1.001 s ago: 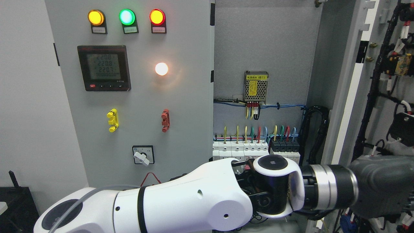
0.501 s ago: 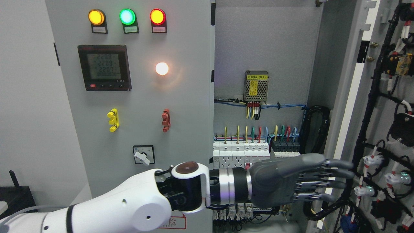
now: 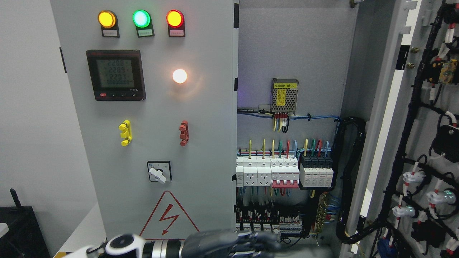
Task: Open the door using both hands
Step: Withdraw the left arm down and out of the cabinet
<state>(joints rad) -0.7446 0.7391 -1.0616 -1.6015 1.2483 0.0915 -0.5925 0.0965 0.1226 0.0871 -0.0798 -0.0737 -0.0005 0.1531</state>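
The cabinet's right door (image 3: 391, 107) stands swung wide open at the picture's right, its inner face carrying black wiring (image 3: 412, 118). The left door (image 3: 200, 118) is closed; it bears three lamps, a black meter (image 3: 115, 74), yellow and red handles and a rotary switch (image 3: 159, 173). My left hand (image 3: 247, 243), dark grey, lies low at the bottom edge with its fingers stretched out flat and holding nothing, below the closed door's warning triangle and clear of both doors. No right arm shows.
Inside the open bay are a mesh power supply (image 3: 284, 95), a row of white and black breakers (image 3: 283, 172) and a thick black cable bundle (image 3: 353, 161). A black box (image 3: 18, 229) sits at the lower left by the wall.
My left arm has drawn back down and to the left, from reaching at the open right door to the bottom edge. The breakers it covered now show.
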